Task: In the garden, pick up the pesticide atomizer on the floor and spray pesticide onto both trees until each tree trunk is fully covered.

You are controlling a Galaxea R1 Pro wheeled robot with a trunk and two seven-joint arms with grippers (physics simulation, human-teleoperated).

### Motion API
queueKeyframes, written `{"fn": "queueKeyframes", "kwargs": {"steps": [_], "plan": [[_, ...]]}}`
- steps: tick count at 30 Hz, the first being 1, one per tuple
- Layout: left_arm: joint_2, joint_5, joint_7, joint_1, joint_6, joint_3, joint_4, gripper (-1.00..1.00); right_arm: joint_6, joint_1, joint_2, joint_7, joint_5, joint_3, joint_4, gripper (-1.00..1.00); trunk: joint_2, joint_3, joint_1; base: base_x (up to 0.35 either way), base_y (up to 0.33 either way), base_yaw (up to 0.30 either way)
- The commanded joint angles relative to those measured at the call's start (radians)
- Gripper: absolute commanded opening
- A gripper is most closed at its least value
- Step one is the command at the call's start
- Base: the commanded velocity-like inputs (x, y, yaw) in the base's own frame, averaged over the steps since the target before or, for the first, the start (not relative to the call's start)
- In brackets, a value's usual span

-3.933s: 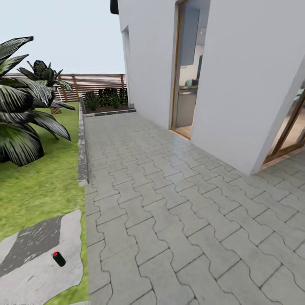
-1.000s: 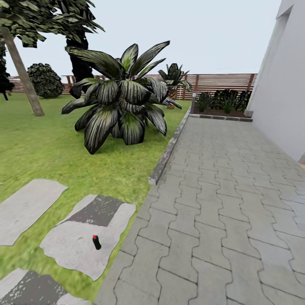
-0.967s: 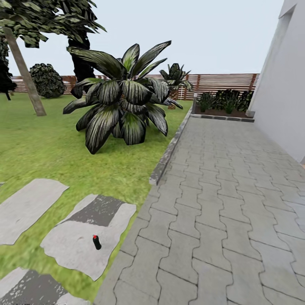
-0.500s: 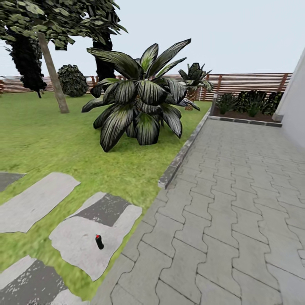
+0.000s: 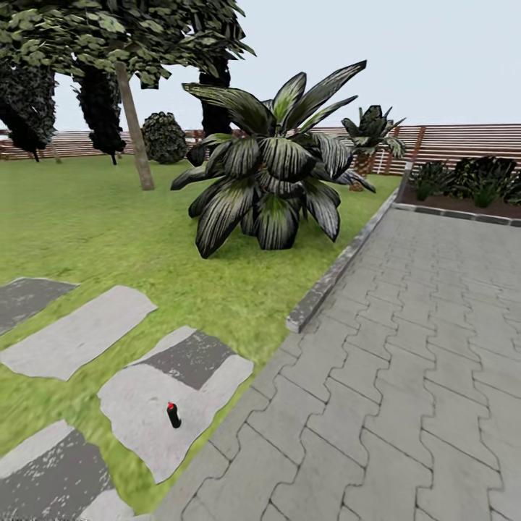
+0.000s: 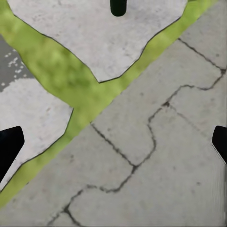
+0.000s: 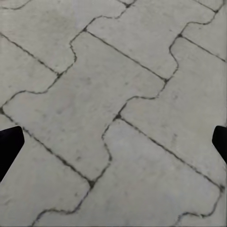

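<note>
The pesticide atomizer [image 5: 173, 415], a small black bottle with a red cap, stands upright on a whitish stone slab [image 5: 145, 412] of the floor, low and left in the head view. Its dark body also pokes in at the frame edge of the left wrist view [image 6: 118, 6]. My left gripper [image 6: 113, 144] hangs open over the seam between grass and paving, well short of the bottle. My right gripper [image 7: 113, 142] is open above bare paving stones. Far across the lawn, one tree shows a straight grey-brown trunk [image 5: 134, 126] under a leafy crown.
A big striped-leaf palm bush [image 5: 278, 174] sits mid-lawn beside a stone curb [image 5: 340, 264]. Grey interlocking paving [image 5: 405, 347] spreads to the right. Dark column trees [image 5: 94, 108], a round shrub [image 5: 163, 137], a planter bed [image 5: 470, 184] and the slat fence [image 5: 463, 141] line the back.
The head camera has swung left, away from the white house wall toward the lawn, bringing the tree and the far stone slabs into view. The atomizer itself has not moved.
</note>
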Motion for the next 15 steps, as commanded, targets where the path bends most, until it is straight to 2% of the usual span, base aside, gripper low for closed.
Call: {"fn": "queueKeyframes", "kwargs": {"steps": [1,15], "plan": [[0.000,0.002,0.000,-0.001,-0.003,0.000,0.001,1.00,-0.003,0.000,0.000,0.000,0.001,0.000,0.001,1.00,0.000,-0.001,0.000,0.195,-0.247,0.279],[0.000,0.002,0.000,-0.001,-0.003,0.000,0.001,1.00,-0.003,0.000,0.000,0.000,0.001,0.000,0.001,1.00,0.000,-0.001,0.000,0.197,-0.246,0.279]]}}
